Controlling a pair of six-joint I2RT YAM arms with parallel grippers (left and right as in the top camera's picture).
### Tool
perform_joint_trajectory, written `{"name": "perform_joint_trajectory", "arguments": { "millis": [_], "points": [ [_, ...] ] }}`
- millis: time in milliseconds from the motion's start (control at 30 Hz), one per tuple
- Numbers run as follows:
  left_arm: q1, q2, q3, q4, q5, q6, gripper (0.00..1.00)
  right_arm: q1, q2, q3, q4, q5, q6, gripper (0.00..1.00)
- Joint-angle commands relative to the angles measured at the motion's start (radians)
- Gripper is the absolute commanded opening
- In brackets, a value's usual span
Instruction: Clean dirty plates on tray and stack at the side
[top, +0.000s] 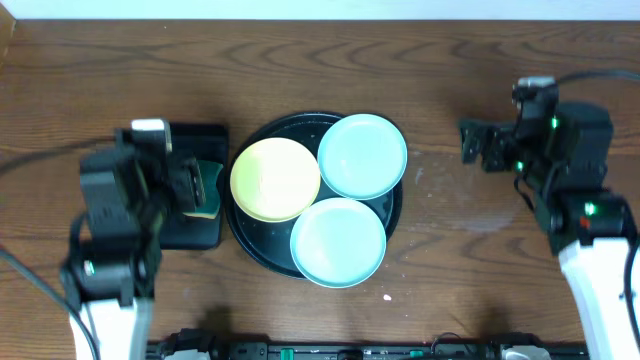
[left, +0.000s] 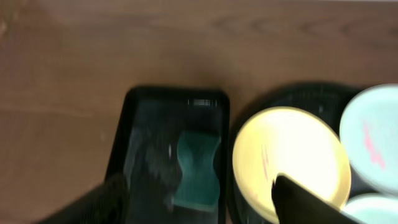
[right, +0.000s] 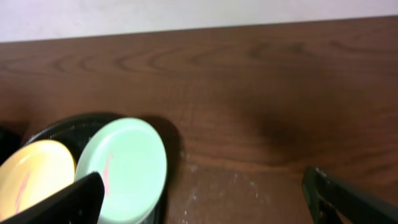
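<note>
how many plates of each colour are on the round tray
yellow plate: 1
mint plates: 2
total: 3

Surface (top: 450, 60): dark brown wood, strong grain, with a pale wall (right: 186, 12) along the far edge. Round tray (top: 258, 250), black, sits on it about mid-width. Small tray (top: 198, 234), black and rectangular, lies just beside the round tray on its left; cannot tell whether they touch. White speck (top: 388, 297) on wood near the round tray's front right. Faint pale dusting (top: 420, 176) on wood right of the round tray.
</note>
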Motion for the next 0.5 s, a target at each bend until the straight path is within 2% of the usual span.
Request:
{"name": "perform_joint_trajectory", "arguments": {
  "millis": [0, 100, 167, 267, 333, 367, 400, 467],
  "points": [
    [-0.005, 0.194, 0.262, -0.199, 0.023, -0.093, 0.74, 0.01, 0.105, 0.133, -0.109, -0.018, 0.0, 0.99],
    [-0.005, 0.306, 0.381, -0.298, 0.145, -0.132, 0.74, 0.01, 0.177, 0.201, -0.2, -0.018, 0.0, 0.99],
    [-0.005, 0.355, 0.399, -0.303, 0.208, -0.132, 0.74, 0.01, 0.213, 0.214, -0.216, -0.018, -0.045, 0.99],
    [-0.005, 0.404, 0.398, -0.337, 0.197, -0.13, 0.74, 0.01, 0.237, 0.214, -0.185, -0.032, -0.064, 0.99],
    [-0.005, 0.441, 0.398, -0.336, 0.198, -0.132, 0.74, 0.01, 0.243, 0.214, -0.161, -0.197, -0.019, 0.99],
    [-0.005, 0.459, 0.398, -0.337, 0.202, -0.132, 0.74, 0.013, 0.245, 0.212, -0.131, -0.337, -0.014, 0.92],
    [-0.005, 0.466, 0.397, -0.337, 0.201, -0.132, 0.74, 0.02, 0.251, 0.212, -0.114, -0.382, 0.005, 0.85],
    [-0.005, 0.479, 0.396, -0.338, 0.2, -0.131, 0.74, 0.058, 0.27, 0.212, -0.066, -0.43, 0.072, 0.85]
  ]
}}
